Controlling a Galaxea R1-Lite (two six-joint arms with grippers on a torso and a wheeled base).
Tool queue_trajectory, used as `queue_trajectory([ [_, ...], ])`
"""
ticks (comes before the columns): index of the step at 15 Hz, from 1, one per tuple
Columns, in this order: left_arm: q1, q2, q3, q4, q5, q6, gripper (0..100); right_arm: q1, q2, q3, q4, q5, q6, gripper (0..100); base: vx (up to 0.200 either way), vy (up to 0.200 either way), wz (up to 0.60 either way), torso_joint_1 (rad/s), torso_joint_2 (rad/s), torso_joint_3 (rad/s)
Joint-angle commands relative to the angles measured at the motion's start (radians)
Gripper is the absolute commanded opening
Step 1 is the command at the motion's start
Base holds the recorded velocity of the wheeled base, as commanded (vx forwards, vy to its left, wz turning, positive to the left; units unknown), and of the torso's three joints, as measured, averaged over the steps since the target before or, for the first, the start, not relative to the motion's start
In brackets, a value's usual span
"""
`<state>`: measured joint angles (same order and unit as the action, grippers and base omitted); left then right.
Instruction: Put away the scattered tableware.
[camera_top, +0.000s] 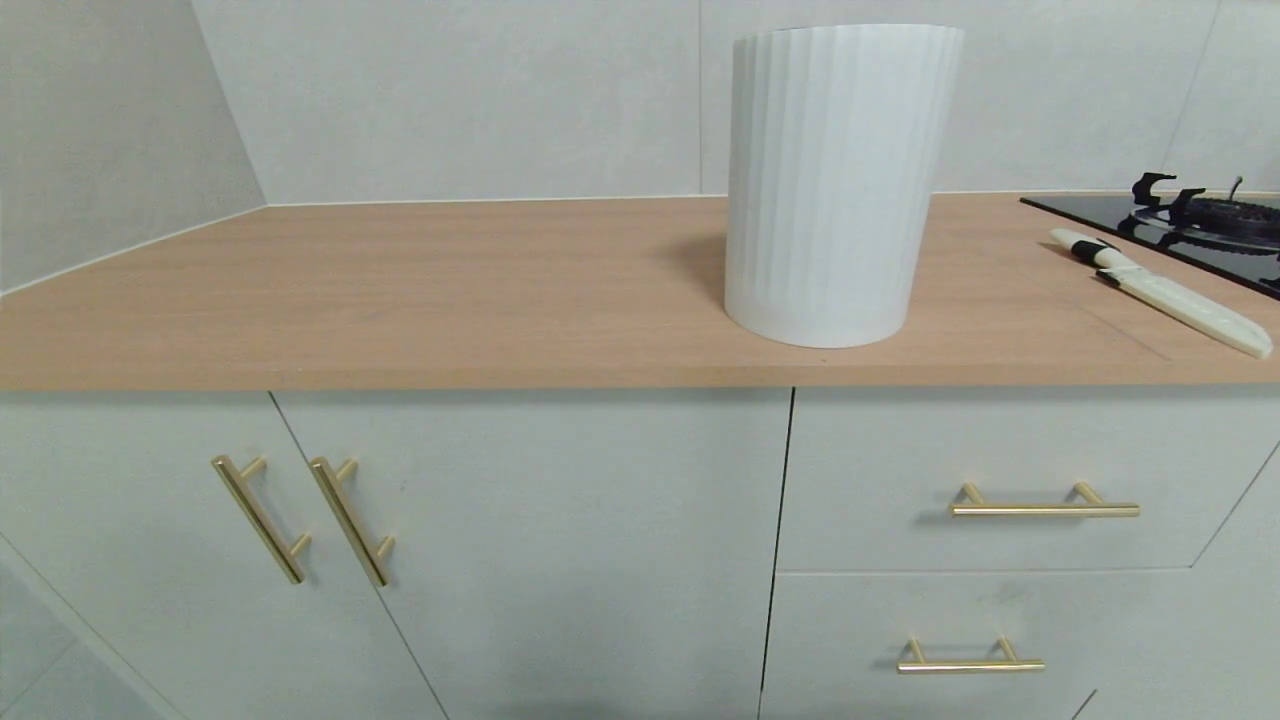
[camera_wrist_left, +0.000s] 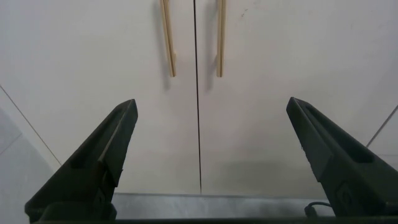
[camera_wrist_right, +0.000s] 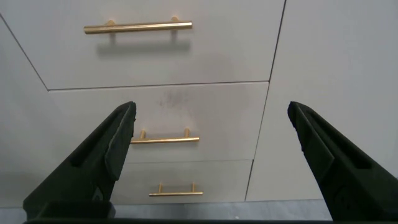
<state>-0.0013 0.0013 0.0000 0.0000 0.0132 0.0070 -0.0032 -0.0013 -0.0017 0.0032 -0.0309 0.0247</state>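
Left of counter: wide room on the counter (camera_top: 400, 290) between the side wall (camera_top: 100, 150) and the tall white holder (camera_top: 830, 190).
Right of counter: knife (camera_top: 1160, 292) lies between holder and stove (camera_top: 1200, 215).
Front: shut doors (camera_top: 540, 540), drawers (camera_top: 1000, 450), protruding handles (camera_top: 1045, 508).

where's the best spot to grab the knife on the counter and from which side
Probably the short black-banded handle, at the end farther back on the counter. The knife lies flat and slanted, so come down from above, closing across the handle's narrow width. It lies to the right, so the open right end effector suits.
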Motion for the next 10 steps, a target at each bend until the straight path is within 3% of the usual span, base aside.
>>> queue_trajectory([
  [1,0.001,0.000,0.000,0.000,0.001,0.002,100,0.000,0.001,0.002,0.000,0.000,0.000,100,0.000,0.000,0.00,0.000,0.00,0.000],
  [8,0.000,0.000,0.000,0.000,0.001,0.002,100,0.000,0.001,0.000,0.000,0.000,0.000,100,0.000,-0.200,0.00,0.002,0.00,0.000],
  [10,0.001,0.000,0.000,0.000,0.001,-0.001,100,0.000,0.001,0.002,0.000,0.000,0.000,100,0.000,0.000,0.00,0.000,0.00,0.000],
])
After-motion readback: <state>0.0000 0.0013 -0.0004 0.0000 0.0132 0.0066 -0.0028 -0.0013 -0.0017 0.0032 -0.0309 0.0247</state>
